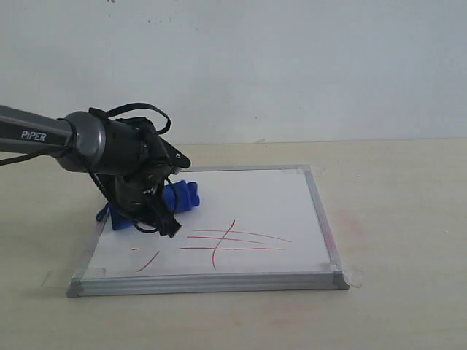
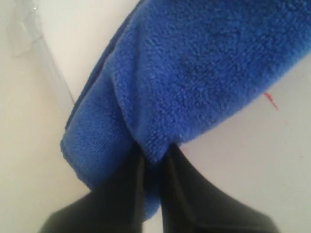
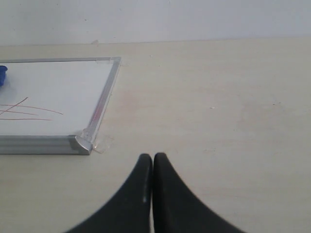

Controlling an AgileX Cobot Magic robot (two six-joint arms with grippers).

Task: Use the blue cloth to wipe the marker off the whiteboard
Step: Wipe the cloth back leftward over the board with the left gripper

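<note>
The whiteboard (image 1: pixel 248 197) lies flat on the table, silver frame around it. Red marker lines (image 1: pixel 233 240) cross its near half, with a short stray stroke (image 1: pixel 148 261) further left. My left gripper (image 1: pixel 157 208) is shut on the blue cloth (image 1: pixel 179 198) and holds it against the board's left part, just beside the marks. In the left wrist view the cloth (image 2: pixel 194 73) fills the picture, pinched between the black fingers (image 2: pixel 180 194), with a red tick (image 2: pixel 272 101) at its edge. My right gripper (image 3: pixel 153 158) is shut and empty over bare table, off the board's corner (image 3: pixel 83 141).
The beige table (image 1: pixel 394 219) extends to the right of the board and in front of it. A white wall (image 1: pixel 292 65) stands behind. Clear tape tabs (image 1: pixel 354 277) stick out at the board's corners.
</note>
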